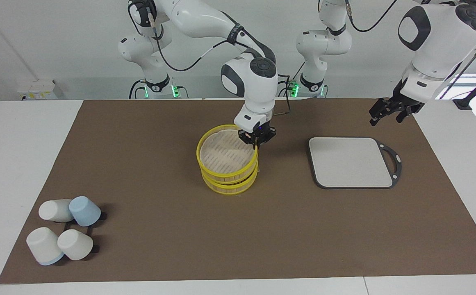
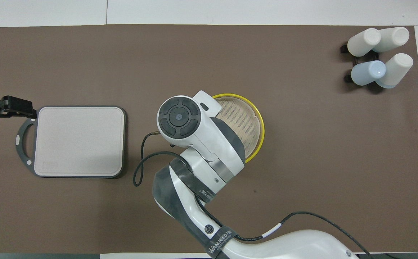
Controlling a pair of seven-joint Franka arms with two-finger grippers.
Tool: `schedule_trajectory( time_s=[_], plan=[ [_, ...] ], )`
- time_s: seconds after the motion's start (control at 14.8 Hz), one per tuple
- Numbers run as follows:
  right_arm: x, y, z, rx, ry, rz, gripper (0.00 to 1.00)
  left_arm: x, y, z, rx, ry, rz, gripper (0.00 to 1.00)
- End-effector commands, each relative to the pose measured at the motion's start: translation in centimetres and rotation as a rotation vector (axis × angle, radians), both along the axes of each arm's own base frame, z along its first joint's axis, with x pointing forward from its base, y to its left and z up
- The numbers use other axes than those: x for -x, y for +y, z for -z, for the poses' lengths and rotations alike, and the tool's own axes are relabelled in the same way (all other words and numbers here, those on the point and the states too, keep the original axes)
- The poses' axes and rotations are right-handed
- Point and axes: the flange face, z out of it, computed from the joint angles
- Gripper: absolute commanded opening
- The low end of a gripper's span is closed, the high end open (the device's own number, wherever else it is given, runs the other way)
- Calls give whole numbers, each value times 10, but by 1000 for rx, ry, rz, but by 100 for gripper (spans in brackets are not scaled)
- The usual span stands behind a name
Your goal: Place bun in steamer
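Note:
The steamer [image 1: 226, 157] is a two-tier bamboo basket with yellow rims, in the middle of the brown mat; it also shows in the overhead view [image 2: 246, 120]. Its pale slatted top is on. My right gripper [image 1: 256, 144] is down at the steamer's top rim, on the side toward the left arm's end of the table. Its fingers are pinched together on that rim. In the overhead view the right arm's own wrist hides this gripper. My left gripper [image 1: 386, 113] waits open and empty in the air over the mat beside the board's handle; it also shows in the overhead view [image 2: 21, 108]. No bun is in view.
A flat grey board [image 1: 347, 162] with a black handle lies on the mat toward the left arm's end. Several upturned cups [image 1: 63, 233], white and pale blue, stand on a black rack toward the right arm's end, farther from the robots than the steamer.

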Motion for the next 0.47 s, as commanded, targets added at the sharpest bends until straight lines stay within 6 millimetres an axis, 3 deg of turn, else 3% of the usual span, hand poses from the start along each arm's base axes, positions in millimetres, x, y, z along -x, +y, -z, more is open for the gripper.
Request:
schedule_trajectory(
  time_s=[0.0,0.27,0.41],
  plan=[
    [7,-7,6,-18,-33,-12,0,8,0,-11,-14,15,29,100],
    [11,-8,18,-37,-55,-14,0,0,-4,-7,-15,90,40,100],
    [22,8,25,-46,-64,-40,0,-7,-9,-18,-15,73,48,100]
  ],
)
